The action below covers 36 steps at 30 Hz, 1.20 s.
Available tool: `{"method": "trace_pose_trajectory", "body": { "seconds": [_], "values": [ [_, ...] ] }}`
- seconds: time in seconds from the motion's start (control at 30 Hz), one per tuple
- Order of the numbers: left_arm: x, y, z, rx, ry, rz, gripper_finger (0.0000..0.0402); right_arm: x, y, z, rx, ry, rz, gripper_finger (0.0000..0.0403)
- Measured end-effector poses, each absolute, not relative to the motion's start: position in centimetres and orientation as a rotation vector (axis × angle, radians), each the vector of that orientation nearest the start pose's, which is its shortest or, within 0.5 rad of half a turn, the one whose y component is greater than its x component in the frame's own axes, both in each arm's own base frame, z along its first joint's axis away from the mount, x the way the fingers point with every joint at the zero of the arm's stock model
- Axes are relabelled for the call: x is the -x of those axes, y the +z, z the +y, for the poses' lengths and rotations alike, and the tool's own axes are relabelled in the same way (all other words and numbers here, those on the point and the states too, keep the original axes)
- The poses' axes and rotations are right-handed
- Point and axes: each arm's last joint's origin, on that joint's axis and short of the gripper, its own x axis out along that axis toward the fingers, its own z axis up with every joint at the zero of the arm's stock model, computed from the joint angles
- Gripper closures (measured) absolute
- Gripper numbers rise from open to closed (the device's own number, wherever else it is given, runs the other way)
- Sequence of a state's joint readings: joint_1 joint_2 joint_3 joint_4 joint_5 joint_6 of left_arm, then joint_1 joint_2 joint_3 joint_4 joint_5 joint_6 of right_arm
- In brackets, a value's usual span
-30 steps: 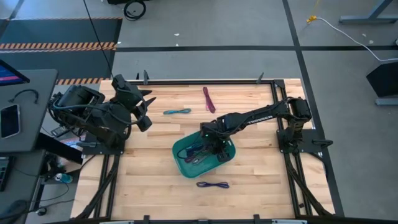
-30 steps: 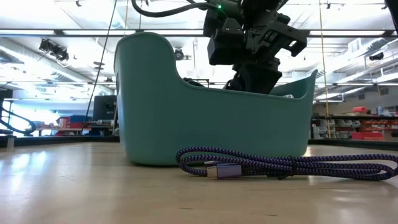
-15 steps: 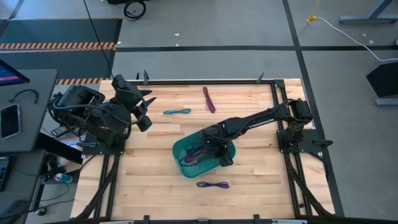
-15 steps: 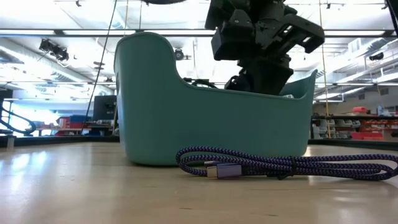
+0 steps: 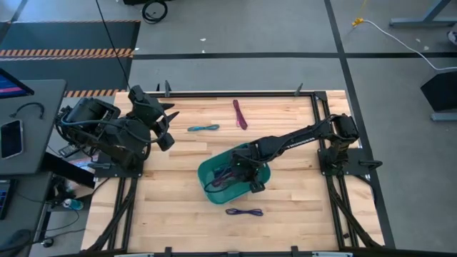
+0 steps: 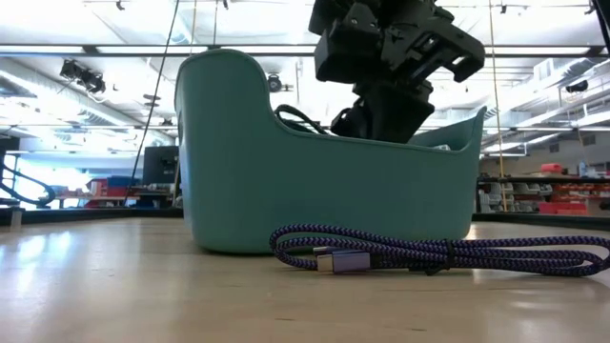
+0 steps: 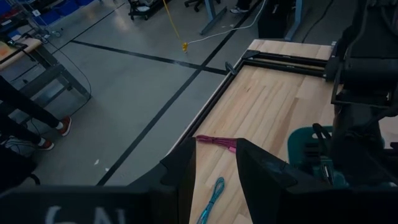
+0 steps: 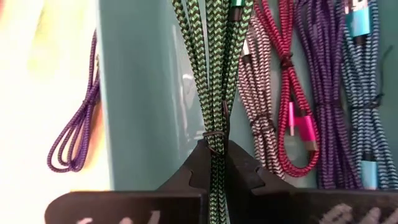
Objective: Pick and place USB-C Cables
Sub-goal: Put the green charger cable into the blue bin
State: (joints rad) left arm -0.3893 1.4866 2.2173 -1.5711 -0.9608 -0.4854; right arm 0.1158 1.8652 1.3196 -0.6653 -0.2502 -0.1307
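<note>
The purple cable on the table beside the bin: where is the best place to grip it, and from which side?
Grip the purple cable at the middle of its bundle, coming straight down from above. It lies flat and elongated on the bare table, apart from the teal bin, so the fingers should probably straddle its narrow width.

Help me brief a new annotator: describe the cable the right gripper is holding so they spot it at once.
Start at the teal bin in the middle of the wooden table. The right gripper hangs over it, shut on the green cable. That cable is a green-and-black zigzag braid, while the cables lying in the bin beside it are pink, purple, blue and pink-and-white.
</note>
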Motion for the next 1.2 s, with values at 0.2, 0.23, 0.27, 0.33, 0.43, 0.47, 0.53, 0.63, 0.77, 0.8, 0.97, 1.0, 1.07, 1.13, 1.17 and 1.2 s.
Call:
{"method": "trace_pose_trajectory", "body": {
  "seconds": [0.2, 0.23, 0.27, 0.33, 0.43, 0.47, 0.53, 0.63, 0.77, 0.8, 0.97, 1.0, 1.07, 1.13, 1.17, 1.2],
  "values": [
    [-19.07, 51.2, -5.26, -0.076, 0.673, 0.509, 0.028, -36.76, 19.04, 4.93, 0.043, 0.374, 1.194, 0.0372],
    [-19.07, 51.2, -5.27, -0.076, 0.672, 0.509, 0.028, -36.77, 19.05, 4.93, 0.043, 0.375, 1.194, 0.0371],
    [-19.1, 51.18, -5.27, -0.076, 0.673, 0.51, 0.028, -36.77, 19.05, 4.93, 0.043, 0.375, 1.194, 0.0371],
    [-19.27, 51.11, -5.34, -0.079, 0.674, 0.513, 0.028, -36.76, 19.04, 4.93, 0.042, 0.376, 1.194, 0.0375],
    [-19.34, 51.07, -5.37, -0.08, 0.674, 0.515, 0.028, -36.76, 19.04, 4.93, 0.042, 0.376, 1.194, 0.0382],
    [-19.31, 51.08, -5.36, -0.08, 0.674, 0.514, 0.028, -36.76, 19.05, 4.93, 0.042, 0.376, 1.194, 0.0382],
    [-19.29, 51.1, -5.35, -0.08, 0.674, 0.514, 0.028, -36.76, 19.04, 4.93, 0.042, 0.377, 1.194, 0.0382],
    [-19.29, 51.1, -5.35, -0.079, 0.674, 0.513, 0.028, -36.76, 19.04, 4.91, 0.045, 0.373, 1.195, 0.0382],
    [-19.29, 51.1, -5.35, -0.079, 0.674, 0.513, 0.028, -36.78, 19.01, 4.72, 0.073, 0.337, 1.198, 0.0382],
    [-19.29, 51.1, -5.35, -0.079, 0.674, 0.513, 0.028, -36.76, 19.0, 4.7, 0.076, 0.332, 1.201, 0.0382],
    [-19.29, 51.1, -5.35, -0.079, 0.674, 0.513, 0.028, -36.58, 18.93, 4.69, 0.076, 0.334, 1.22, 0.0382],
    [-19.29, 51.1, -5.35, -0.079, 0.674, 0.513, 0.028, -36.53, 18.91, 4.68, 0.076, 0.334, 1.226, 0.0382],
    [-19.29, 51.1, -5.35, -0.079, 0.674, 0.513, 0.028, -36.42, 18.87, 4.66, 0.076, 0.334, 1.238, 0.0382],
    [-19.29, 51.1, -5.35, -0.079, 0.674, 0.513, 0.028, -36.39, 18.86, 4.67, 0.076, 0.334, 1.241, 0.0382],
    [-19.29, 51.1, -5.35, -0.079, 0.674, 0.513, 0.028, -36.39, 18.86, 4.67, 0.075, 0.335, 1.24, 0.0382],
    [-19.29, 51.1, -5.35, -0.079, 0.674, 0.513, 0.028, -36.4, 18.86, 4.66, 0.075, 0.334, 1.24, 0.0382]
  ]
}}
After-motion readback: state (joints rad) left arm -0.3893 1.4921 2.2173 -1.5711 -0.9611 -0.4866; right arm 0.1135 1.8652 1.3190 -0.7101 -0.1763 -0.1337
